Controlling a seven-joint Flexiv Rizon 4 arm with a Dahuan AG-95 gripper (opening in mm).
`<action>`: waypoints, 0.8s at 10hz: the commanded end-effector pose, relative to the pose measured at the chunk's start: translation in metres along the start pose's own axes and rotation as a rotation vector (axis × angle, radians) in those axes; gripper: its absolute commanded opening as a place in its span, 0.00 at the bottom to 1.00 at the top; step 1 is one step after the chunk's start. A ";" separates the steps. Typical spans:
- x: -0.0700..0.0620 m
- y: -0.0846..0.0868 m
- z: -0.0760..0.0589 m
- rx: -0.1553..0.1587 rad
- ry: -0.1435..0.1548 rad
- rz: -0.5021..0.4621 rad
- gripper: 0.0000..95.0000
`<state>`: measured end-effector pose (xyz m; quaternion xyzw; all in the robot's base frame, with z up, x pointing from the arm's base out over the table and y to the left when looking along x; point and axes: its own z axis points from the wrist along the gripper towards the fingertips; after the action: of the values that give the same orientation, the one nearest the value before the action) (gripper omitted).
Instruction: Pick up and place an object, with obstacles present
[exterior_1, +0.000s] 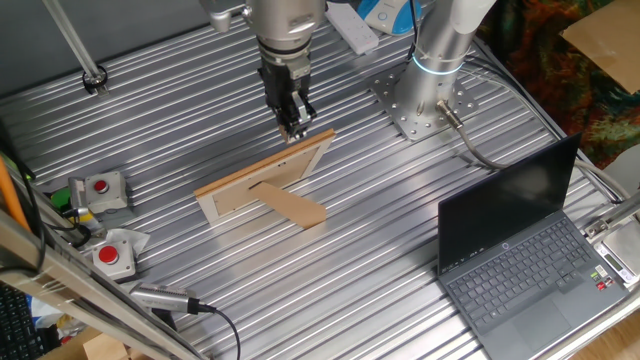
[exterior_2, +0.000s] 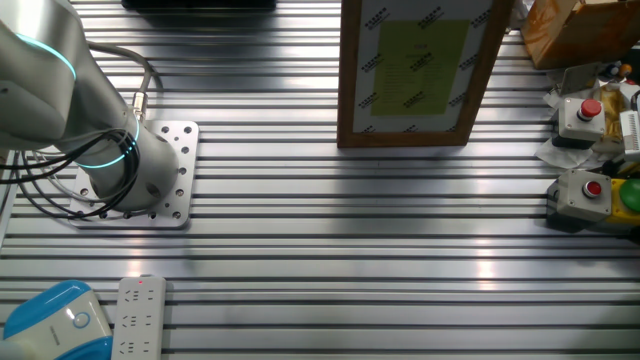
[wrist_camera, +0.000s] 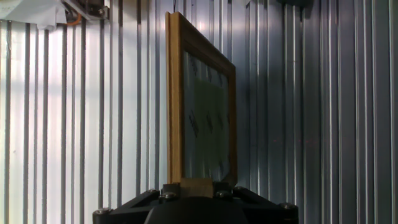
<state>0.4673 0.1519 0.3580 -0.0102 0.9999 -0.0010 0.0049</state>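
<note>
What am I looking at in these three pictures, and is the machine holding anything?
It is a single robot arm bolted to a ribbed metal table. Two pictures come from fixed cameras on different sides of the table. The third comes from a camera on the arm's hand, looking along its fingers. On the table are a wooden picture frame propped on its cardboard flap, an open laptop and red push buttons. The fingers hang just above the frame's top edge and appear to pinch a small wooden block, clearest in the hand view.
</note>
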 end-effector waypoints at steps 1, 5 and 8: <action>-0.001 0.000 -0.001 -0.002 0.024 0.001 0.00; -0.002 0.002 -0.001 0.005 0.062 0.037 0.00; -0.002 0.019 -0.008 0.008 0.066 0.050 0.00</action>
<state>0.4681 0.1750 0.3678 0.0157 0.9995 -0.0040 -0.0269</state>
